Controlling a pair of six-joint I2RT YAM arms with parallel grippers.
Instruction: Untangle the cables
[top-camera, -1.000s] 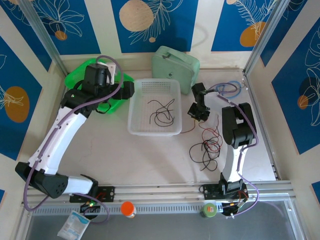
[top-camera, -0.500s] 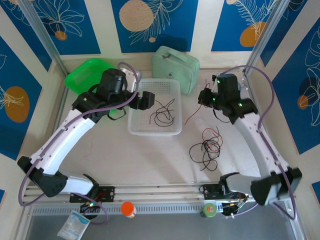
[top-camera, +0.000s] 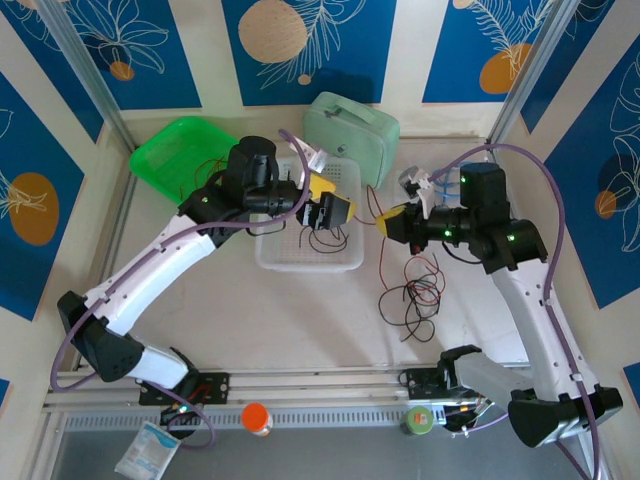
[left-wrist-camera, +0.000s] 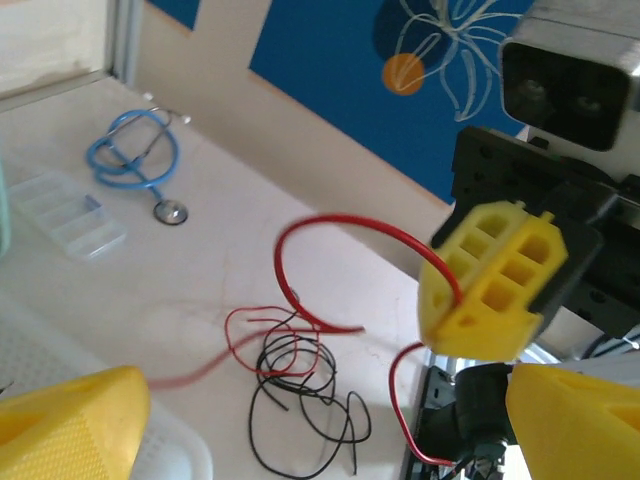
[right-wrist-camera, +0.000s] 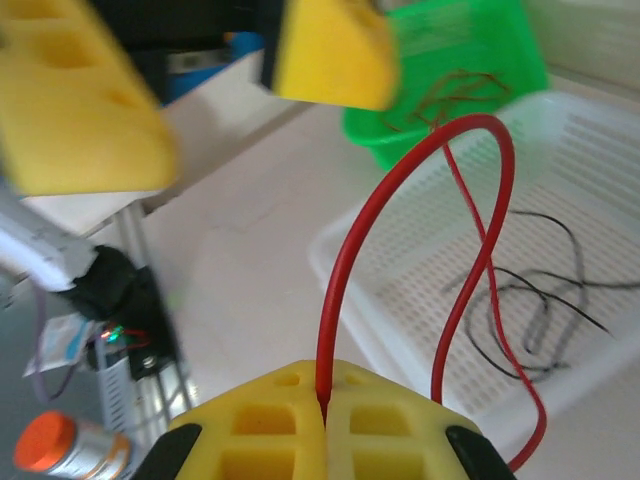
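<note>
The left arm has swung off the green basket (top-camera: 165, 158) (which now lies uncovered) and reached rightward, so its hand (top-camera: 330, 212), fingers spread, hangs over the white basket (top-camera: 268, 258). The right arm has unfolded from its low crouch and stretched leftward, bringing its hand (top-camera: 390, 222), pinched on a red wire (right-wrist-camera: 482, 120), to face the left hand beside the white basket's right rim.

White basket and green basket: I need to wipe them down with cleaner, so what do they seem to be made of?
White basket: probably moulded plastic, matte and slightly translucent; floor and walls are a fine grid of holes. Green basket: likely similar plastic, glossier, translucent bright green; light glows through its solid walls.
</note>
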